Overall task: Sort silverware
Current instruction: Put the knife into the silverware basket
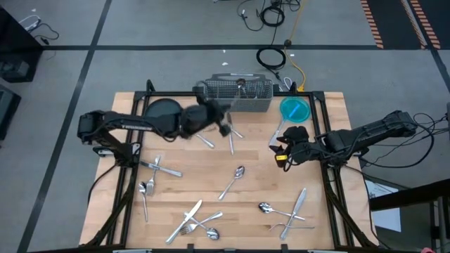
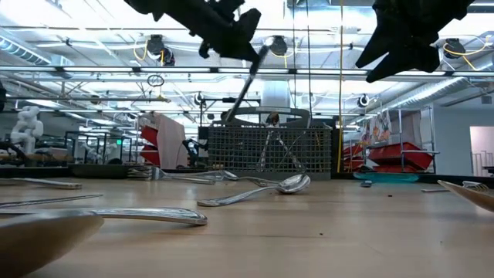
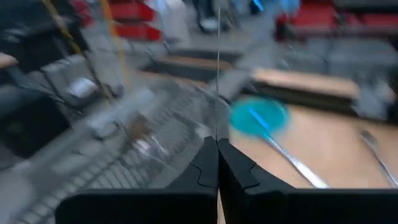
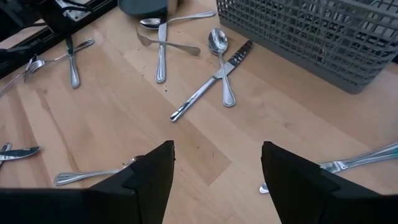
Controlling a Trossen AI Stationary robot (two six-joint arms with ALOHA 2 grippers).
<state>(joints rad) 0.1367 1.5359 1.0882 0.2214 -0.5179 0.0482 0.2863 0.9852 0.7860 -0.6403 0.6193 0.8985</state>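
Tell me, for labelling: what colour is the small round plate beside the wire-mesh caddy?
Bright turquoise-blue round plate, clearest in the high view.

A grey mesh caddy [image 1: 235,95] stands between a dark plate [image 1: 163,111] and a teal dish [image 1: 294,109].

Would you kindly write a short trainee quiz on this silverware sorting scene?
1. True or false: the right gripper is open and empty.
2. Which gripper holds a utensil in the air? A left, B right.
3. Fill in: the blue plate sits beside the wire ____.

Key: 1 true; the right gripper hovers over the table. 2 A; the left gripper is shut on it near the caddy. 3 caddy.
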